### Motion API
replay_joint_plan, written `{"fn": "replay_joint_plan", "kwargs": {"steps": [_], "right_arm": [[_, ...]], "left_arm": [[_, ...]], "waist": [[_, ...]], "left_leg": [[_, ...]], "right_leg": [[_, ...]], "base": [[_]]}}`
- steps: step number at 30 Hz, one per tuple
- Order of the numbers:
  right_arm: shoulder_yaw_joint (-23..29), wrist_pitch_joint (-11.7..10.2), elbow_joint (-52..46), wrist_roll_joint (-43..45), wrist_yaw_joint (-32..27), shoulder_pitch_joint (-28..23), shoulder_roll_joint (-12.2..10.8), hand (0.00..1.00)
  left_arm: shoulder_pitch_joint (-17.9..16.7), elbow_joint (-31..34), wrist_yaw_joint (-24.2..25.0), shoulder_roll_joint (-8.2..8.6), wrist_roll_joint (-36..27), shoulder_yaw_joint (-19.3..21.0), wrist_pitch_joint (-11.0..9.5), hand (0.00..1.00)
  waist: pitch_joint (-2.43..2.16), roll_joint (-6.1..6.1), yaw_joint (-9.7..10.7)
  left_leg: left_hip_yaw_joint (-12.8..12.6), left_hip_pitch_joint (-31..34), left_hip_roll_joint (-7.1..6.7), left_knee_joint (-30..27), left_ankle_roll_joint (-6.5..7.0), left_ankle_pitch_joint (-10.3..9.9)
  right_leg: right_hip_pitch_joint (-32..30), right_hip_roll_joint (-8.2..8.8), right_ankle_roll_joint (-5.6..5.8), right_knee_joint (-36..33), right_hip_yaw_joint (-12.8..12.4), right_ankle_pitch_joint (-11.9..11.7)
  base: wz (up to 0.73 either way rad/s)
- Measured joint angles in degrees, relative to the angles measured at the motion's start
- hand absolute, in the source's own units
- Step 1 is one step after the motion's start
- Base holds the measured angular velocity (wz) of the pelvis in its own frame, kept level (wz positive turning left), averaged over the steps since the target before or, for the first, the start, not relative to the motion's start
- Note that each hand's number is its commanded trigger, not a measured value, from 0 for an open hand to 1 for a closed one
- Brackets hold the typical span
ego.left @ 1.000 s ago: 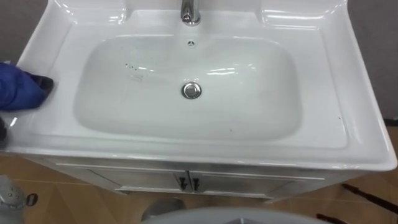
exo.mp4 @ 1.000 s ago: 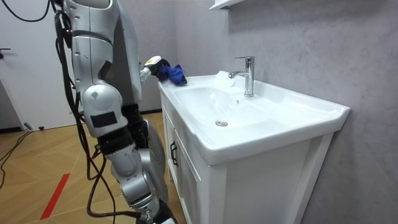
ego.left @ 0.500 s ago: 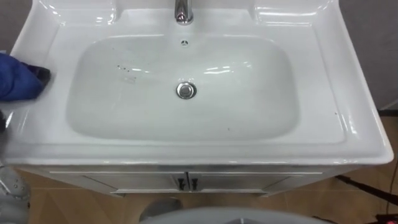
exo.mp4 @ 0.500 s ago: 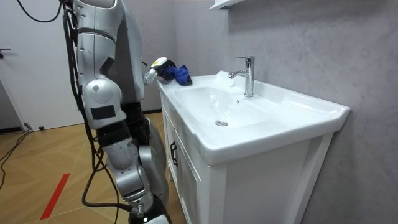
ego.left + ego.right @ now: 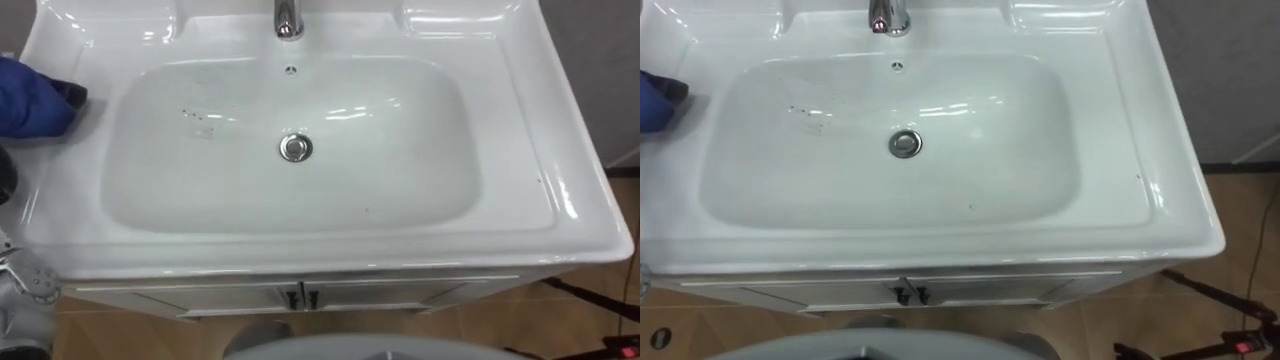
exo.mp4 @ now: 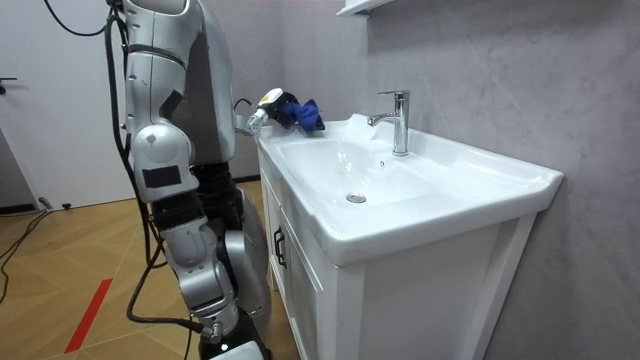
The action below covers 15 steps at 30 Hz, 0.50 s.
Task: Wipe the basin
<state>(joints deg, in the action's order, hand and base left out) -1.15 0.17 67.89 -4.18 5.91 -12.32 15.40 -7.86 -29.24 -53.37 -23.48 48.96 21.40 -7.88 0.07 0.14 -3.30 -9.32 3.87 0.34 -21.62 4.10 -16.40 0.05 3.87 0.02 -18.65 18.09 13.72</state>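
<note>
Because the basin (image 5: 560, 205) is not yet wiped, my left hand (image 6: 266, 102) is clamped on the bunched blue cloth (image 5: 28, 98). It waits at the rim, upper left of the frame, ready to sweep in.

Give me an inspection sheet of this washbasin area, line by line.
Surface: white ceramic basin, glossy; few dark specks in the bowl's left half.
Job's things: bunched blue cloth at the left rim.
Clutter: nothing seen.
Hands: left hand at the cloth, over the left rim.
Cables: thin dark line on the floor at right, kind unclear.
Surroundings: chrome tap, chrome drain, white cabinet below, wooden floor, grey wall.
</note>
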Motion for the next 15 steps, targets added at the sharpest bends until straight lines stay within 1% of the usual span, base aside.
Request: {"fn": "replay_joint_plan", "kwargs": {"steps": [2, 5, 8, 10, 13, 15], "right_arm": [[0.00, 0.18, 0.00, 0.02, 0.02, -0.27, 0.00, 0.00], [-0.05, 0.73, 0.07, 0.04, 0.42, -0.47, -0.04, 0.00], [0.08, 0.84, 0.06, 0.04, 0.54, -0.94, -0.06, 0.00], [0.18, 1.18, -0.01, 0.20, 0.65, -1.16, -0.07, 0.00], [0.28, 1.21, -0.01, 0.56, 0.76, -1.13, -0.05, 0.00], [0.29, 1.24, -0.02, 0.57, 1.07, -1.14, -0.05, 0.00]], "left_arm": [[0.00, 0.00, 0.00, 0.00, 0.00, -0.62, 0.07, 1.00], [0.00, -0.03, 0.31, 0.01, 0.05, -1.65, 0.21, 1.00], [-0.01, -0.03, 1.62, 0.01, 0.02, -1.71, 0.53, 1.00], [-0.02, -0.03, 2.74, 0.02, 0.00, -2.10, 1.10, 1.00], [-0.01, -0.94, 4.16, 0.03, 0.02, -3.19, 1.64, 1.00], [-0.03, -2.35, 4.86, 0.45, 0.05, -3.66, 1.79, 1.00]], "waist": [[0.00, -0.01, 0.03], [0.01, -0.19, 0.07], [-0.02, -0.32, 0.05], [-0.02, -0.32, 0.07], [0.01, -0.23, 0.04], [0.03, -0.02, 0.07]], "left_leg": [[0.00, -0.36, -0.05, 0.08, 0.00, 0.00], [-0.03, -0.49, -0.06, 0.06, 0.01, 0.00], [-0.15, -0.57, -0.02, 0.02, 0.00, 0.00], [-0.15, -0.65, 0.00, 0.01, 0.01, -0.01], [-0.35, -0.88, 0.06, 0.00, 0.05, -0.04], [-0.79, -1.56, 0.20, 0.08, 0.08, -0.12]], "right_leg": [[0.21, -0.07, 0.01, 0.00, -0.68, 0.00], [0.27, -0.09, 0.02, 0.00, -0.87, -0.01], [0.34, -0.15, 0.04, 0.03, -1.04, -0.02], [0.85, -0.21, 0.07, 0.13, -1.18, -0.08], [1.07, -0.48, 0.11, 0.23, -2.36, -0.14], [1.07, -0.59, 0.10, 0.18, -2.88, -0.14]], "base": [[0.00], [0.00], [0.00], [0.00], [-0.04], [-0.10]]}}
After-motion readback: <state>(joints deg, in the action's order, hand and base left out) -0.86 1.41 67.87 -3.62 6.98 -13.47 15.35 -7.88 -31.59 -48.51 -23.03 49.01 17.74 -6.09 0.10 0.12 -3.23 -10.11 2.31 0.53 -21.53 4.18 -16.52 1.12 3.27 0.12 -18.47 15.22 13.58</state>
